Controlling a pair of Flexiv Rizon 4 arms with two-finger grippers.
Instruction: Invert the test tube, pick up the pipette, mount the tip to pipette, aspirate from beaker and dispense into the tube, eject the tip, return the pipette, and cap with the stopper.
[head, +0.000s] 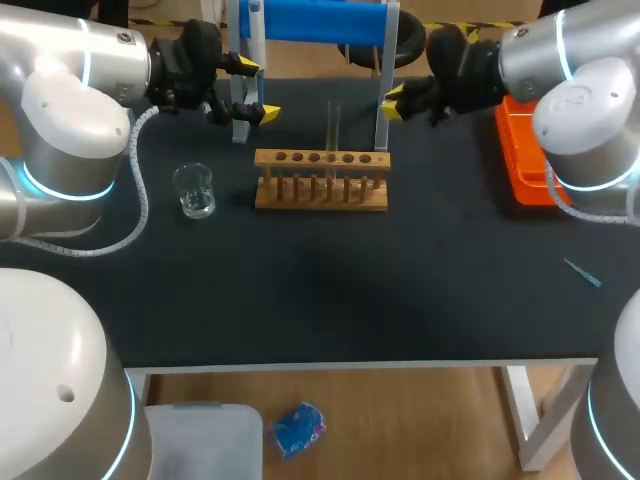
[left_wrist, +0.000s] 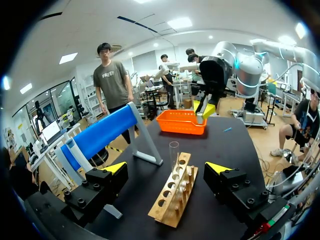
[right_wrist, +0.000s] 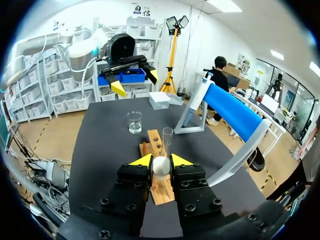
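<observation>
A clear test tube (head: 333, 125) stands upright in the wooden rack (head: 320, 182) at mid table. My left gripper (head: 250, 92) hovers behind the rack's left end, open and empty; in its wrist view the gripper (left_wrist: 167, 168) has the rack (left_wrist: 172, 200) and tube (left_wrist: 173, 154) ahead of it. My right gripper (head: 393, 102) hangs behind the rack's right end. In its wrist view the gripper (right_wrist: 161, 161) is shut on a small white stopper (right_wrist: 161, 166), with the tube (right_wrist: 167, 139) just ahead. A glass beaker (head: 194, 190) stands left of the rack.
A blue cylinder on a grey frame (head: 312, 20) stands along the back edge behind the rack. An orange tray (head: 522, 150) lies at the right edge. A small blue pipette tip (head: 582, 272) lies on the mat at the front right.
</observation>
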